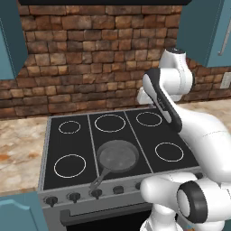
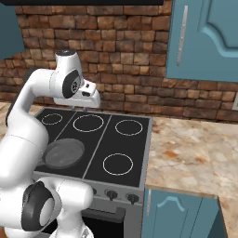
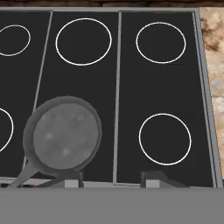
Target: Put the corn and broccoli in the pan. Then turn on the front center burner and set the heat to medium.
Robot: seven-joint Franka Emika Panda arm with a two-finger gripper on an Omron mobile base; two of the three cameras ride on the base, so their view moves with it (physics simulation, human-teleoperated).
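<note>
Hand view: fingers (image 3: 111, 180) open, holding nothing, above cooktop (image 3: 127, 109); pan (image 3: 64, 135) on front center burner, empty.

flanking base views, shared cooktop (image 1: 115, 140)

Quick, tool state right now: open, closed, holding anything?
Tool: open and empty, poised above the stove's front edge beside the round dark grey frying pan.

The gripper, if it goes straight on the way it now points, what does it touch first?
Probably the black glass cooktop, on the seam between the middle and right panels. The gripper, open and empty, points down there, just right of the pan. Depth is unclear, so a finger might catch the pan's rim.
</note>
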